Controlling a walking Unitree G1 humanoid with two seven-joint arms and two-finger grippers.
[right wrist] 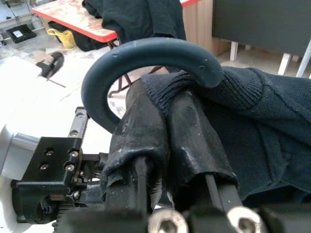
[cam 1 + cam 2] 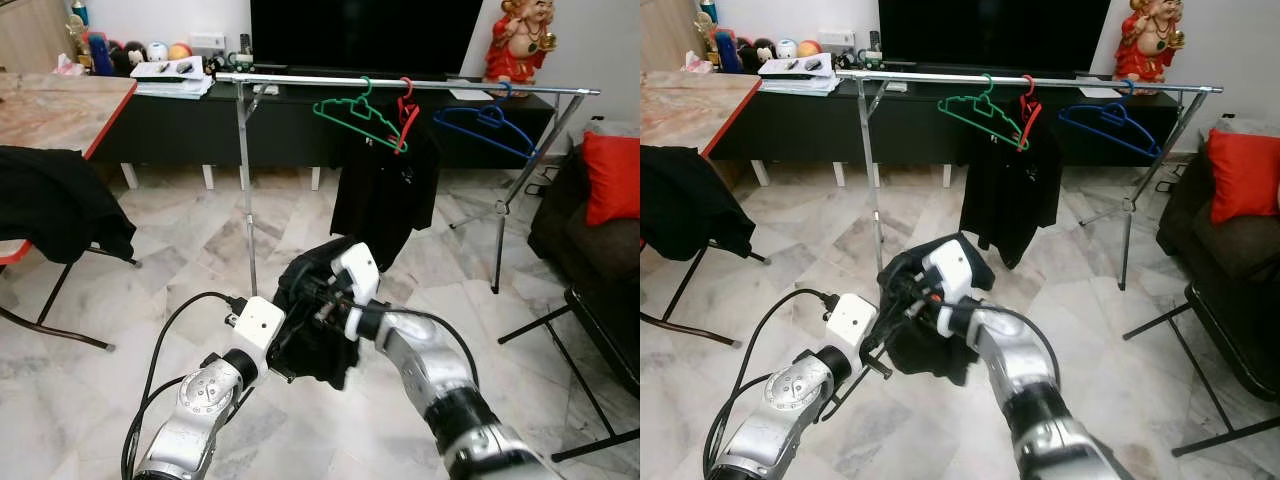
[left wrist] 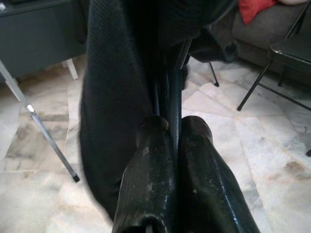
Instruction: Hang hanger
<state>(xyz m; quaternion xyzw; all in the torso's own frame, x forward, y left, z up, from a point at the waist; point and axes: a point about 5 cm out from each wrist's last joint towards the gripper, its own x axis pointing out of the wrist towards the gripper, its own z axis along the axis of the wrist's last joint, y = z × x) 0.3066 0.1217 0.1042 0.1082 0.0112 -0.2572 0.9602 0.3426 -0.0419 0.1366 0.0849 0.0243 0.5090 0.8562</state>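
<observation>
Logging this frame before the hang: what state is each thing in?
Left gripper: shut on held hanger.
Right gripper: shut on held hanger's neck.
Held hanger: carries dark garment, not yet on rail.
Rail: holds green hanger bare, red hanger with black shirt, blue hanger bare.

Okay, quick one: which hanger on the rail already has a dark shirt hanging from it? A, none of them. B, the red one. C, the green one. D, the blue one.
B: the black shirt hangs from the red hanger on the rail, while the green hanger and the blue hanger beside it are bare.
</observation>
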